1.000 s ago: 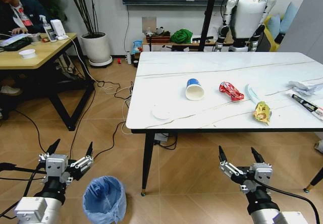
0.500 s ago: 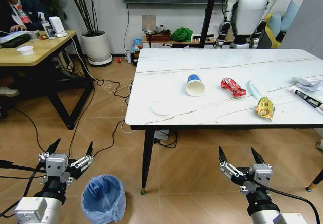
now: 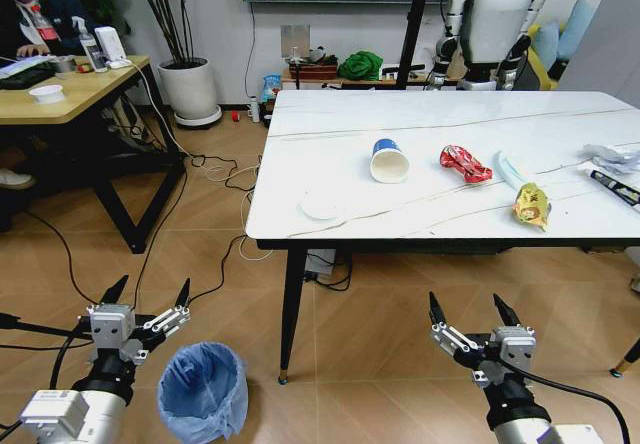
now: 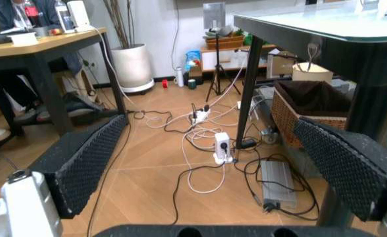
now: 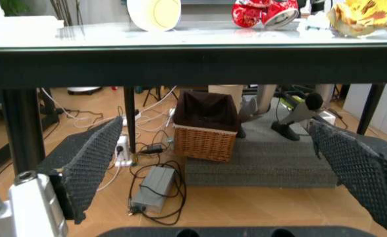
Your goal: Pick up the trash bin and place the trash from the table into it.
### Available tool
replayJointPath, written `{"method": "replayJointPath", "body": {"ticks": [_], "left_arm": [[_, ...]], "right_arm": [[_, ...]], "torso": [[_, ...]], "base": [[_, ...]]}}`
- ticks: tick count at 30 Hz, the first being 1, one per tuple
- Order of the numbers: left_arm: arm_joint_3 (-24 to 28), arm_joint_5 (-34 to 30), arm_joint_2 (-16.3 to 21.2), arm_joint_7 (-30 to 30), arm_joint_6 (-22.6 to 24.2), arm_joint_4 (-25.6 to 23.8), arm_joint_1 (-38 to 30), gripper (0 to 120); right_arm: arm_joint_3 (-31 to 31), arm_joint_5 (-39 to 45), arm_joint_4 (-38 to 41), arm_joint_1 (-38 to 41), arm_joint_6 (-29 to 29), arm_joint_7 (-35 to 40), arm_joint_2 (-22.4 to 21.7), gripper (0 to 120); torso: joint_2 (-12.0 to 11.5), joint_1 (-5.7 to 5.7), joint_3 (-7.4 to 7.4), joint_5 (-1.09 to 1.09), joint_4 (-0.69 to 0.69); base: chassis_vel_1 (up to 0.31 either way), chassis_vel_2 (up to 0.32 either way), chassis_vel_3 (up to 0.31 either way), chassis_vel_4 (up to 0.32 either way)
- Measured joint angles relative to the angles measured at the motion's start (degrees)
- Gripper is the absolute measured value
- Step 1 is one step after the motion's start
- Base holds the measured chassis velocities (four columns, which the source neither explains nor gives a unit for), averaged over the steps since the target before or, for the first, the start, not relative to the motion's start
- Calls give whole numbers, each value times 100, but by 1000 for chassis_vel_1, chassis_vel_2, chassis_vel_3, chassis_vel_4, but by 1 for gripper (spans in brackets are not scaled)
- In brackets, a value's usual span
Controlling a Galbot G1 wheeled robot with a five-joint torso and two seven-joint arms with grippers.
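Observation:
The trash bin (image 3: 203, 389), lined with a crinkly light-blue bag, stands on the floor beside the table's front left leg. My left gripper (image 3: 150, 289) hangs open just left of and above it, its pads (image 4: 81, 165) wide apart. In front of the table (image 3: 330, 154), my right gripper (image 3: 465, 309) is open too. On the top lie a blue-rimmed cup (image 3: 389, 161) on its side, a white disc (image 3: 322, 207), a crushed red can (image 3: 464, 164), a pale mask (image 3: 508, 172), a yellow wrapper (image 3: 531, 206), a black-white wrapper (image 3: 615, 186) and crumpled paper (image 3: 612, 154).
A wooden desk (image 3: 70, 94) with black legs stands at the left. Cables (image 3: 215, 179) and a power strip (image 4: 221, 147) trail over the floor. Under the table sits a wicker basket (image 5: 210, 128). A plant pot (image 3: 190, 94) and another robot (image 3: 495, 19) stand by the far wall.
The whole head picture has shifted a little, so the camera has moved. Both grippers stay open, and the litter lies as before.

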Motion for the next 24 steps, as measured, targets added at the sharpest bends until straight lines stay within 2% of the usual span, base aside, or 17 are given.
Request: {"method": "replayJointPath", "body": {"ticks": [24], "left_arm": [[-40,27,-14,101,5,-42,-13,100]], "right_arm": [[75,23,4,21,-14,34,0,100]], "torso": [[-485,-197,-288,0,0]], "base": [[0,0,0,0]]}}
